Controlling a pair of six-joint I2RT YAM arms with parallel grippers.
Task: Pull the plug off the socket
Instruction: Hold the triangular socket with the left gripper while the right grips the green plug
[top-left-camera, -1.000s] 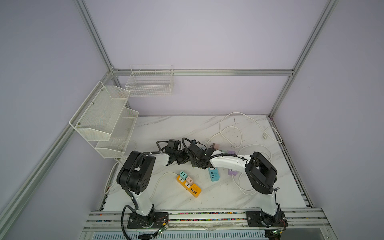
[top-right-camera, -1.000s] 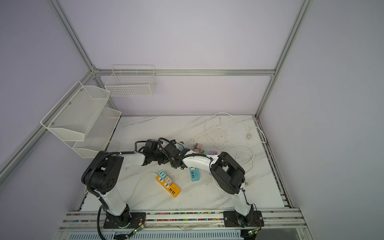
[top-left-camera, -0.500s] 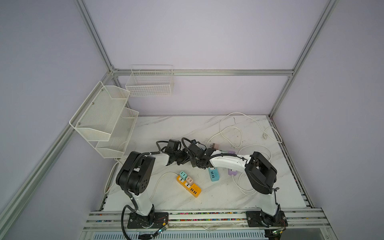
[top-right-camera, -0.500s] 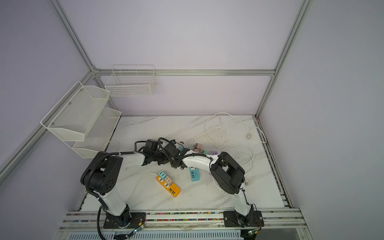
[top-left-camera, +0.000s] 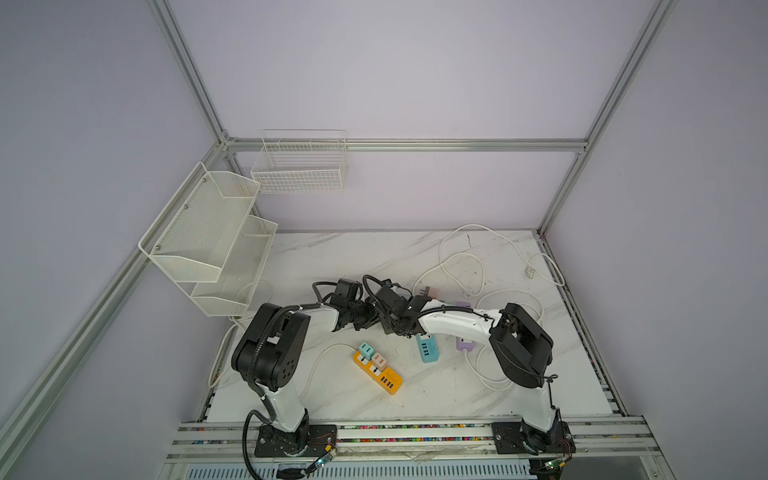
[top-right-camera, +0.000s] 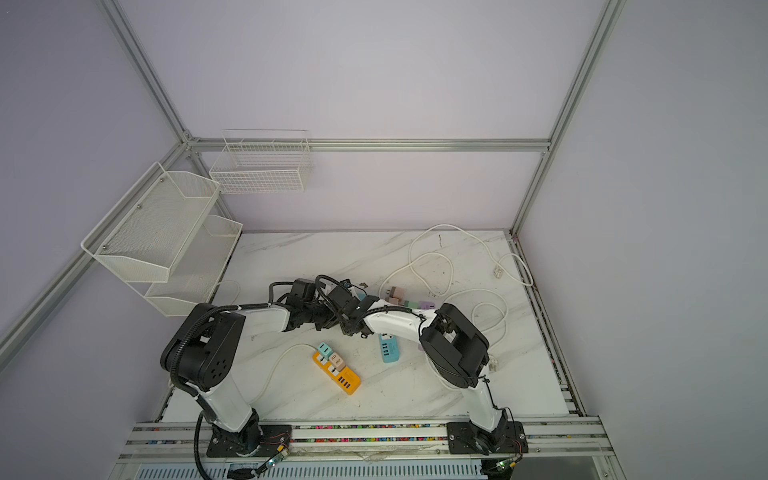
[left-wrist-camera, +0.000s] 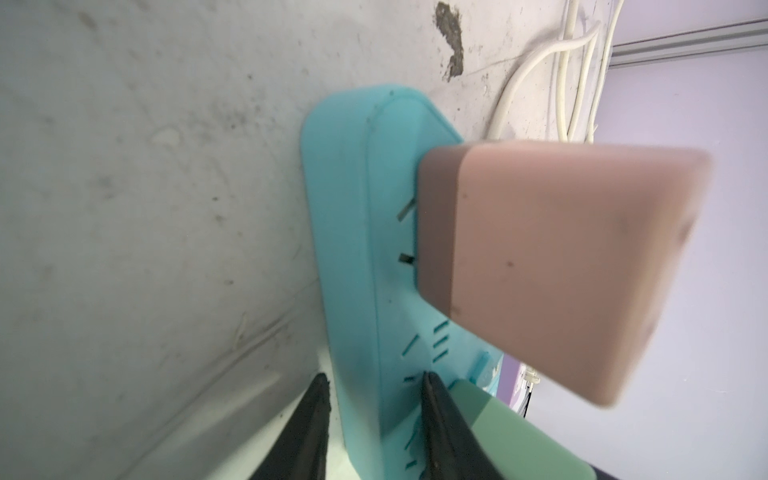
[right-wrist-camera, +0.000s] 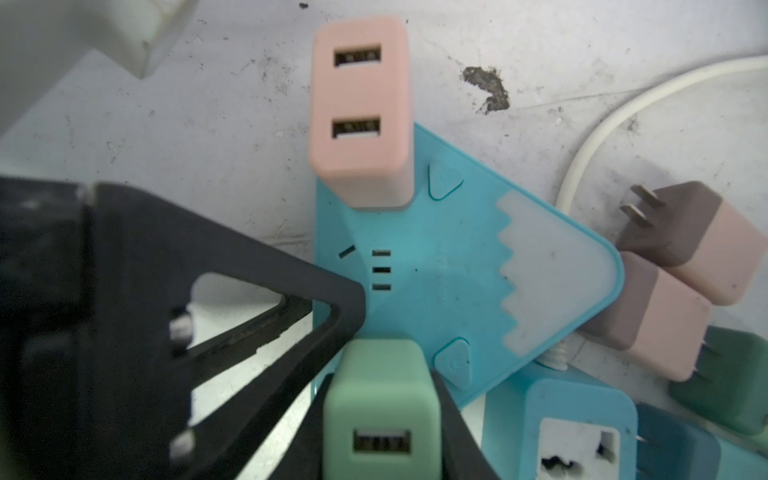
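Right jaws: the right gripper (right-wrist-camera: 382, 374) is pinched narrow on a mint-green cube-shaped USB charger plug (right-wrist-camera: 382, 411), with black fingers against the plug's sides.
Left jaws: the left gripper (left-wrist-camera: 374, 380) is narrow and clamped over one end of a teal plastic power strip (left-wrist-camera: 357, 249). One finger is by the strip's side wall and the other is on its slotted face.
Plug seat: the green plug sits at the strip's edge. Whether its prongs are in the slots cannot be told.
Same strip: a pink two-port charger plug (right-wrist-camera: 359, 112) stands in it, with no prongs showing in the left wrist view.
Place: mid-table, beneath both wrists.
Just beyond: loose pink-and-brown plugs (right-wrist-camera: 698, 245) lie beside the strip's frosted end, and a white cable (right-wrist-camera: 602, 137) curves past.
Near side: an orange power strip (top-left-camera: 378, 370) lies on the white marble tabletop (top-left-camera: 332, 257), with a second teal strip (top-left-camera: 428, 348) to its right.
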